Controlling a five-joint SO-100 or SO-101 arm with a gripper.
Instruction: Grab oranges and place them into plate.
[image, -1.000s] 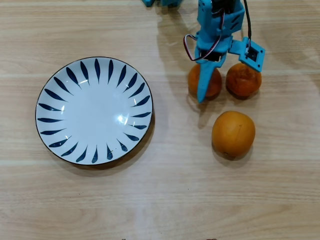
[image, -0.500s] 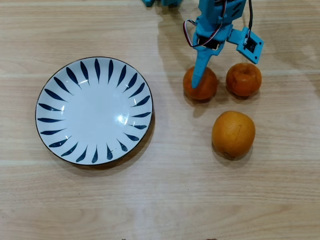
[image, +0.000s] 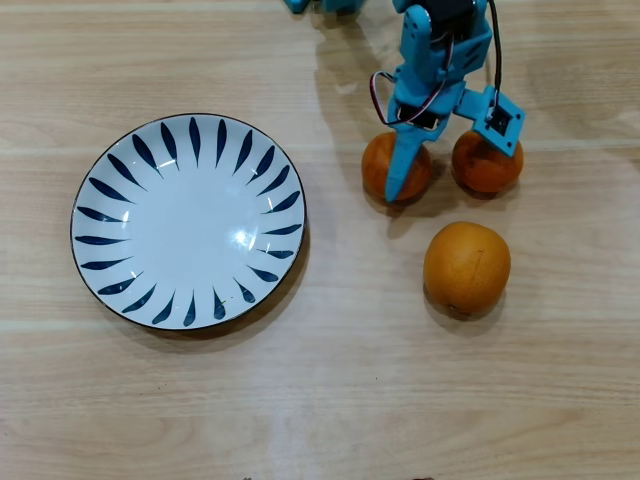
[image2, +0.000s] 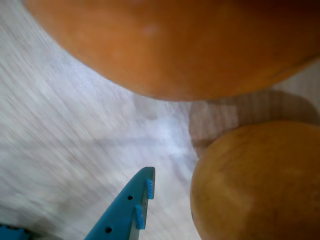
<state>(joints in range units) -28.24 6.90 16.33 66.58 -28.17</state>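
Note:
The white plate (image: 188, 220) with blue leaf strokes lies empty on the left in the overhead view. Two small oranges (image: 378, 160) (image: 487, 165) sit side by side on the table to its right, and the larger, paler orange (image: 466, 268) lies below them. My blue gripper (image: 418, 172) reaches down from the top edge, and it looks open. Its long finger (image: 403, 170) lies over the left small orange. The wrist view shows one blue finger (image2: 125, 212), one orange (image2: 190, 45) very close at the top and another orange (image2: 255, 185) at the lower right.
The wooden table (image: 330, 400) carries nothing else. The arm's body and cable (image: 440, 40) stand at the top right, and a wrist camera mount (image: 499, 119) hangs over the right small orange.

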